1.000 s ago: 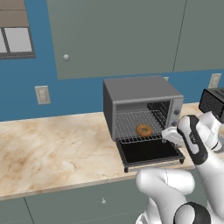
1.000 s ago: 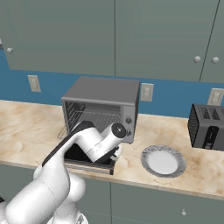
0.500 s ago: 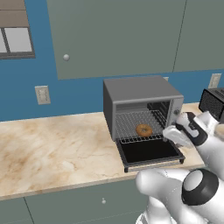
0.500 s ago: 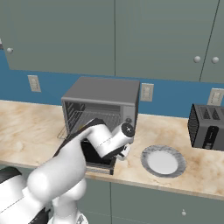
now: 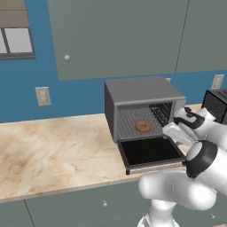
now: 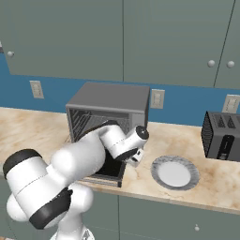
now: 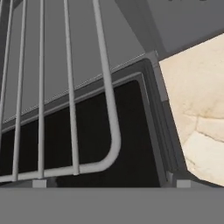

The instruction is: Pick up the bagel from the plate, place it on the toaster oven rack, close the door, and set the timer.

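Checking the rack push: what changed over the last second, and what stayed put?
The gripper has moved toward the toaster oven mouth, pushing the rack in, jaws open and empty, while the elbow swung up. Nothing was grasped or released. The bagel stays on the rack, the door stays down, and the plate stays bare.

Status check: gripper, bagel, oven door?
Gripper open, empty, beside the oven mouth. Bagel on rack. Door down, not yet closed.
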Robot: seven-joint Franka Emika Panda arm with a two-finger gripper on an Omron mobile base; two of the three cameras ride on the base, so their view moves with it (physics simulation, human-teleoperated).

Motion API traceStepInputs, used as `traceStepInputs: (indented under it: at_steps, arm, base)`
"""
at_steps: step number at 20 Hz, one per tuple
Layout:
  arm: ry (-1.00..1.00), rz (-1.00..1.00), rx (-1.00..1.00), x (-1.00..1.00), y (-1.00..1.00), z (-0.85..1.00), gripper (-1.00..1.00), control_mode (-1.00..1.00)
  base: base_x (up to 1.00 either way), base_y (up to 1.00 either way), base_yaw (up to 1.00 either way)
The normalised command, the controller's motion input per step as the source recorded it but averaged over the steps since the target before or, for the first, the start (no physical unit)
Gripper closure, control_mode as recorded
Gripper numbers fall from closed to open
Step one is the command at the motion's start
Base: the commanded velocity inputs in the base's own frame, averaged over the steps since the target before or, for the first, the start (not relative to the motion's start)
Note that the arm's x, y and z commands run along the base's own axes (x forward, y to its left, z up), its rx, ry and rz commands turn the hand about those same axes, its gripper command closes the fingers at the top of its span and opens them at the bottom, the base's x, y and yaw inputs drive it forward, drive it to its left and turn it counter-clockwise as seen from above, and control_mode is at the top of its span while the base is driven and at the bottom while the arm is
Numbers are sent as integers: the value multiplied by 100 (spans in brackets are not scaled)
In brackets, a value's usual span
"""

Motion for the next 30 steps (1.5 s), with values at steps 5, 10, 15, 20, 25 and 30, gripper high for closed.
traceStepInputs:
  at_steps: [5, 10, 15, 20, 25, 30]
  arm:
    - [0, -2, 2, 40, 1, 0, -100, -100]
    - [-6, -6, 2, 47, 13, 0, -100, -100]
    - [-6, -9, 0, 22, 13, 0, -100, -100]
    - [0, -2, 0, -90, -22, 27, -100, -100]
    - [0, 0, 1, -100, -37, 58, -100, -100]
    - [10, 0, 9, -79, -21, 15, -100, -100]
  base:
    - [0, 0, 0]
    - [0, 0, 0]
    - [0, 0, 0]
    - [0, 0, 0]
    - [0, 0, 0]
    - [0, 0, 0]
